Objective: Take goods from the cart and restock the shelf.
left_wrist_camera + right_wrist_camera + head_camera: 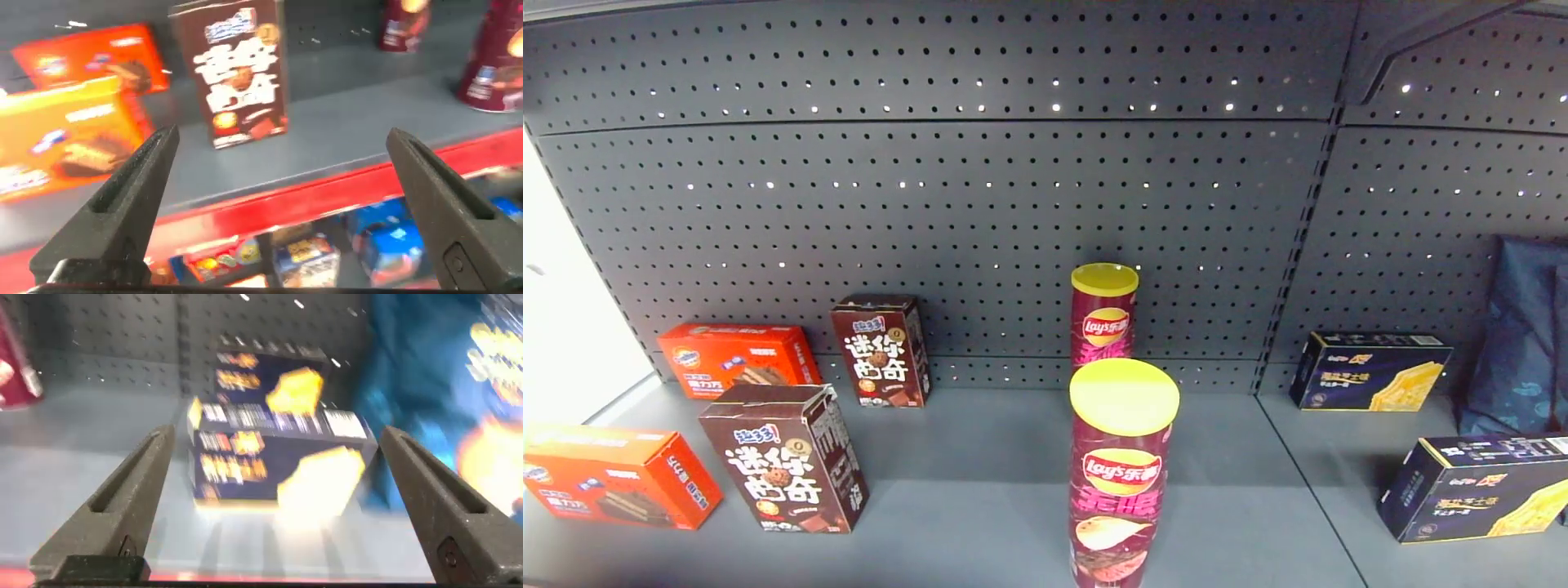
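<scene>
Your left gripper jaws released, brown box 12 o'clock beyond; right gripper likewise released, navy box 12 o'clock.

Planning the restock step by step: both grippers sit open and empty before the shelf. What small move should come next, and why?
Probably draw the right gripper away from the shelf to fetch more goods. Its jaws stand open with nothing held, likewise the left gripper, and the dark blue box already rests on the shelf.

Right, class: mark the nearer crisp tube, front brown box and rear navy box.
nearer crisp tube (1121, 474), head view, front label.
front brown box (780, 474), head view, front face.
rear navy box (1372, 377), head view, front face.
</scene>
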You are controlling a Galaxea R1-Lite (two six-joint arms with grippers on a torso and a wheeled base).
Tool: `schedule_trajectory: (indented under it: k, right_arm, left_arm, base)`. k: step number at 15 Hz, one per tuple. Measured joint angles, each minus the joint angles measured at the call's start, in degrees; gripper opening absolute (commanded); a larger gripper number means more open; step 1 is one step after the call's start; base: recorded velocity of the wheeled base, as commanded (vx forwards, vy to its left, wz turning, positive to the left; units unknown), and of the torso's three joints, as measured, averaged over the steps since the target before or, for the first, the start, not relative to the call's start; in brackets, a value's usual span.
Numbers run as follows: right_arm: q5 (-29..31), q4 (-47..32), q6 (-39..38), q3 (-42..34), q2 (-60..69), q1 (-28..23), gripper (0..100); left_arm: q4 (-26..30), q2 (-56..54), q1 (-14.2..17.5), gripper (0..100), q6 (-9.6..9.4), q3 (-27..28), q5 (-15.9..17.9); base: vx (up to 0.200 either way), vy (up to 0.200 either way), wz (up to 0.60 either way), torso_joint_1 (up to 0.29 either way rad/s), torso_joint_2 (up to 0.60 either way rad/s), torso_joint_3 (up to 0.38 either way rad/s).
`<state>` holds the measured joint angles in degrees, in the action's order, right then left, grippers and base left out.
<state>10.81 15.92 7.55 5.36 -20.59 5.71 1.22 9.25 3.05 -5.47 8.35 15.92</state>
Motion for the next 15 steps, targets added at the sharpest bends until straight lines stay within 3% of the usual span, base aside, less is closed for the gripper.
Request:
schedule_trajectory:
  k: [1,3,5,8,9,11,13,15]
  right_arm:
    - [0.1,-3.9,-0.9,-1.4,4.5,-1.4,100]
    - [-0.7,-12.2,-6.6,-3.4,12.9,-4.1,100]
    - [-6.1,-13.2,-7.4,-4.4,17.2,-5.3,100]
    - [-10.6,-13.3,-4.5,-4.7,19.7,-5.7,100]
    - [-10.2,-13.3,-4.5,-4.7,20.1,-5.7,100]
    - [-7.8,-13.3,-4.5,-4.8,20.4,-5.7,100]
    - [-4.2,-13.4,-4.3,-4.8,20.6,-5.7,100]
    - [-3.0,-13.7,-4.2,-4.7,20.6,-5.7,100]
  left_arm:
    - [1.0,-1.8,0.1,100,-0.16,-0.6,-2.5]
    - [1.0,-3.8,0.2,100,-0.44,-2.1,-3.4]
    - [-2.1,-4.7,0.2,100,-0.55,-4.3,-3.7]
    - [-4.2,-5.4,-1.0,100,0.15,-7.8,-1.5]
    - [-4.1,-5.8,-2.2,100,1.62,-8.0,-0.2]
    - [-4.1,-6.7,-3.0,100,2.63,-8.1,0.4]
    - [-4.1,-7.9,-3.0,100,2.63,-8.2,-1.1]
    - [-4.1,-8.7,-2.9,100,2.04,-8.3,-8.0]
  base:
    - [0.0,0.0,0.0,0.0,0.0,0.0]
    - [0.0,0.0,0.0,0.0,0.0,0.0]
    - [0.0,0.0,0.0,0.0,0.0,0.0]
    - [0.0,0.0,0.0,0.0,0.0,0.0]
    - [0.0,0.0,0.0,0.0,0.0,0.0]
    - [0.0,0.0,0.0,0.0,0.0,0.0]
    - [0.0,0.0,0.0,0.0,0.0,0.0]
    - [0.0,0.0,0.0,0.0,0.0,0.0]
